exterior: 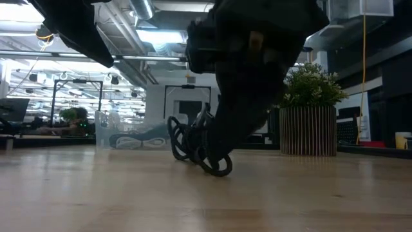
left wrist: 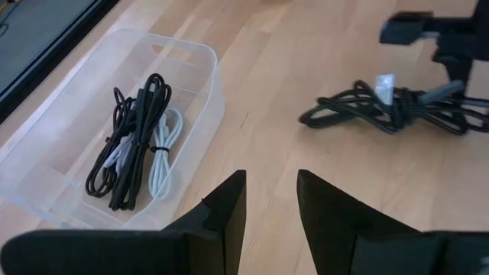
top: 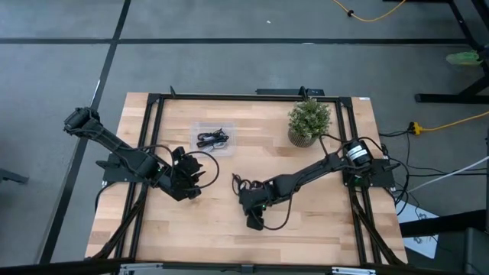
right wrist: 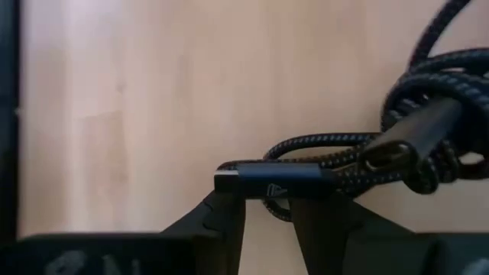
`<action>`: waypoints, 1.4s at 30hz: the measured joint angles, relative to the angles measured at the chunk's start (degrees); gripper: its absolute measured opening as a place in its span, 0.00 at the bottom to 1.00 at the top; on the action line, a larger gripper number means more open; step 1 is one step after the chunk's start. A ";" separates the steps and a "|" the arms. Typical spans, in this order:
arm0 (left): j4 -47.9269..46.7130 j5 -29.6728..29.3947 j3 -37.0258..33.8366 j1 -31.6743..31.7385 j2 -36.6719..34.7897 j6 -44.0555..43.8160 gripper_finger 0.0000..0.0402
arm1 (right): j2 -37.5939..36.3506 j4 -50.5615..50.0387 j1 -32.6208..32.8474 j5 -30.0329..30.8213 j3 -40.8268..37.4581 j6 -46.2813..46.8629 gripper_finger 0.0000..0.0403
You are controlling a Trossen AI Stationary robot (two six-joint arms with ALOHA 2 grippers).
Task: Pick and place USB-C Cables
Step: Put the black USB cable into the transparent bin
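Down at the tabletop in the right wrist view: right gripper [right wrist: 267,210] with fingers a little apart, straddling the plug end of a black braided USB-C cable [right wrist: 367,164], the dark connector shell lying across the fingertips but not visibly pinched. Judged light and limp, braid giving some friction, loose coils apt to sag and trail once lifted; best taken at the bundled middle where the strands cross, or firmly on the rigid plug, never on a single stray loop. Same bundle seen from table height as a dark tangle on the wood under the lowered arm, and from above near the table's middle. Farther off, left gripper [left wrist: 269,200] hovering with fingers apart, nothing between them, aimed between the loose bundle and the clear plastic bin [left wrist: 202,57]. Inside the bin, black and white coiled cables [left wrist: 141,137] lying together. Beyond, a potted plant [top: 309,121] by the far edge, well apart from the work.
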 joint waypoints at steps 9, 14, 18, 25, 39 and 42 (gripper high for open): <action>0.02 0.00 0.00 0.00 0.00 0.00 0.28 | -0.71 -3.98 -2.20 1.85 0.02 -1.85 0.26; 0.04 0.00 0.00 0.00 0.00 0.00 0.28 | -2.05 -11.38 -3.41 1.92 0.64 -1.94 0.26; 0.04 0.02 0.00 0.04 0.00 0.02 0.28 | -2.04 -20.76 -3.86 4.94 3.29 -1.99 0.26; 0.09 0.00 0.00 0.04 0.00 0.02 0.28 | -1.97 -30.93 -3.77 14.30 9.12 -6.06 0.26; 0.11 0.00 0.00 0.04 0.00 0.00 0.28 | -2.01 -36.57 -2.81 35.35 11.29 11.65 0.26; 0.11 0.00 0.00 0.04 0.00 0.00 0.28 | -2.01 -35.86 -4.23 33.52 8.70 13.89 0.26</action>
